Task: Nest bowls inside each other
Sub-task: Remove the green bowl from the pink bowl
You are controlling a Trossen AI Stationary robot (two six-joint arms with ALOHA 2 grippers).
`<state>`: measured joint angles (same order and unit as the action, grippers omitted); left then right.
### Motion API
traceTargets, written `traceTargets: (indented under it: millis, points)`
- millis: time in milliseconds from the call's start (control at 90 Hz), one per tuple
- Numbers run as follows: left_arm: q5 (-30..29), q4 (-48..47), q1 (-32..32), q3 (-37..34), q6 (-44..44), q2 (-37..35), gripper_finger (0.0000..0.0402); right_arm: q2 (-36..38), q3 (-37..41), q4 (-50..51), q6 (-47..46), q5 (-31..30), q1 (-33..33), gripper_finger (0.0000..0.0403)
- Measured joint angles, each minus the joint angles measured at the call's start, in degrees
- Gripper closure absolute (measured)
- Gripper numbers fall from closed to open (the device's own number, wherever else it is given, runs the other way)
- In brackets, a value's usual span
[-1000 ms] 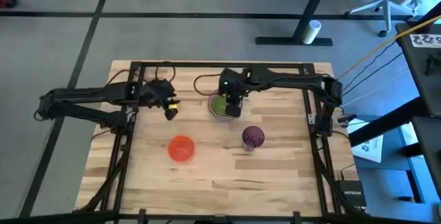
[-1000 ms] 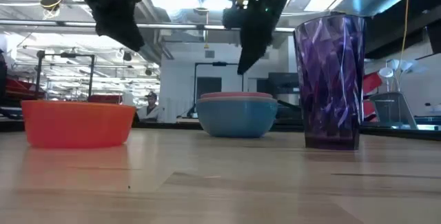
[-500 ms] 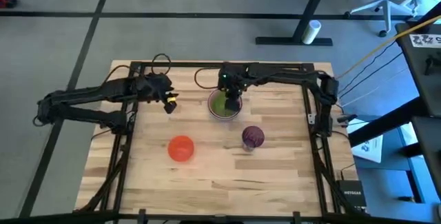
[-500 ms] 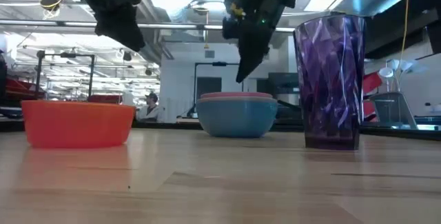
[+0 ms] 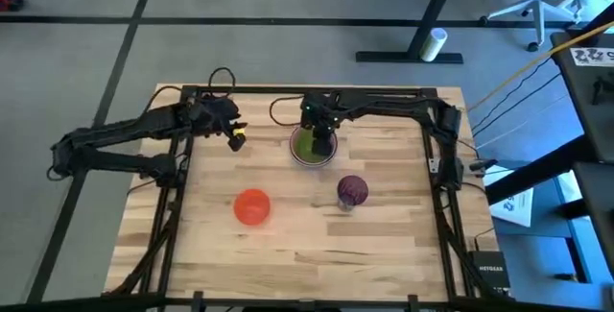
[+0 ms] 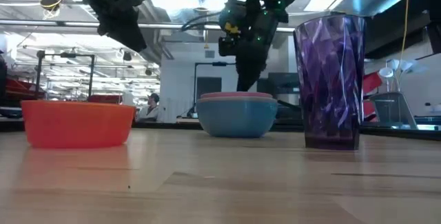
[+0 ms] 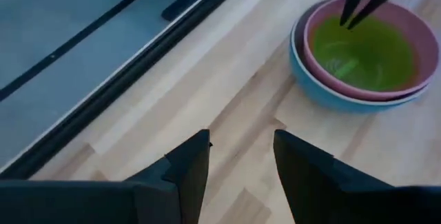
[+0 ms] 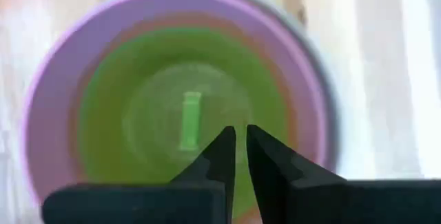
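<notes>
A stack of bowls (image 5: pixel 310 148) is seen near the middle of the counter's far edge: a green bowl (image 7: pixel 363 53) sits inside a pink bowl (image 7: pixel 408 34), which sits inside a pale blue bowl (image 6: pixel 238 120). Whether a grey bowl lies between them cannot be told. The right gripper (image 5: pixel 320 144) hangs directly above the stack, its fingers (image 8: pixel 219 156) pointing down into the green bowl, drawn nearly together with only a thin slit between them and nothing held. In the low view its tips are seen just above the pink rim.

Two pieces are left loose. The orange-red bowl (image 5: pixel 252 206) stands upright toward the counter's near edge, left of centre, well apart from the stack. The purple piece (image 5: pixel 352 191) stands near the counter's middle, right of centre; in the low view it reads as a tall faceted tumbler (image 6: pixel 331 79) rather than a low bowl, its long axis upright.

The left gripper (image 5: pixel 233 139) hovers toward the far-left part of the counter, beside the stack, its fingers (image 7: pixel 191 165) spread apart and empty over bare wood.

The coming move is judged to turn on this: the orange-red bowl lies toward the near edge from the left gripper, on its side of the counter, so the left arm is the nearer one to it. The purple piece lies toward the near edge and slightly right of the right gripper, and is nearer that arm. Either piece would have to be carried toward the far edge to reach the stack.
</notes>
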<state>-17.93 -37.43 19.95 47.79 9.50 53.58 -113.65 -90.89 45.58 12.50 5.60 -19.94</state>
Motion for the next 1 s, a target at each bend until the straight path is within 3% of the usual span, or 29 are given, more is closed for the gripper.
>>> traceTargets:
  millis: [367, 744, 1000]
  points:
    - [1.0, 0.0, 0.0, 0.0, -1.2, 0.0, 0.0257, -2.3, 0.0, -1.8, 1.3, 0.0, -1.1, 0.0378]
    - [1.3, 0.0, 0.0, 0.0, -1.0, 0.0, 0.0257, -2.6, 0.0, -3.8, 2.8, -1.1, -1.7, 0.033]
    - [1.3, 0.0, 0.0, 0.0, -1.1, 0.0, 0.0257, -2.8, 0.0, -3.8, 2.9, -1.4, -1.8, 0.0324]
